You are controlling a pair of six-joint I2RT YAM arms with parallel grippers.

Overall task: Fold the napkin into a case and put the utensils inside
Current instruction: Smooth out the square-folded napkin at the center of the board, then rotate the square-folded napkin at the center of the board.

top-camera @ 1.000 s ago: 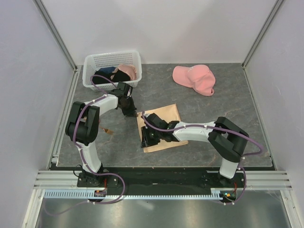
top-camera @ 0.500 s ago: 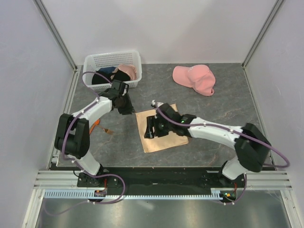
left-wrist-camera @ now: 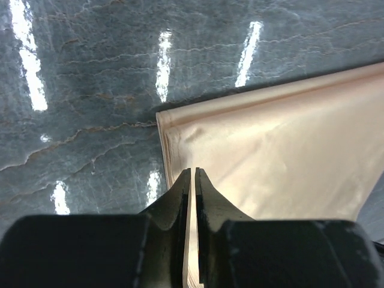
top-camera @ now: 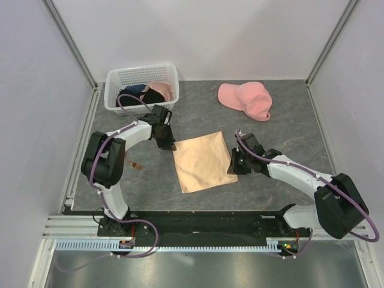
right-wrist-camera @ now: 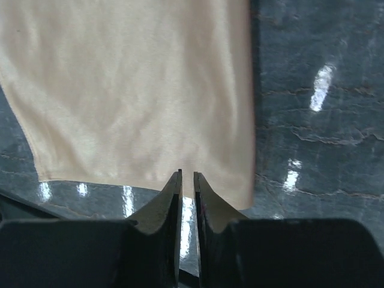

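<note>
Shiny peach-tan square cloth napkin lies flat on the grey table, left fingers shut and empty over its left edge by the far corner, right fingers likewise at its right edge; too shallow a bite would slip, spoiling the fold.

Overhead and wrist close-ups, napkin shared

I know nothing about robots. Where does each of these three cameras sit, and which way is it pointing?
Top external: fixed above and behind the arms, looking down on the grey marbled table; both whole arms show, with the left gripper and right gripper at the shiny peach-tan cloth napkin.
Left wrist: rides the left arm, looking along its black fingers, shut over the napkin's edge.
Right wrist: rides the right arm; its fingers are shut and empty at the napkin's other side.
All three views share the napkin.
</note>
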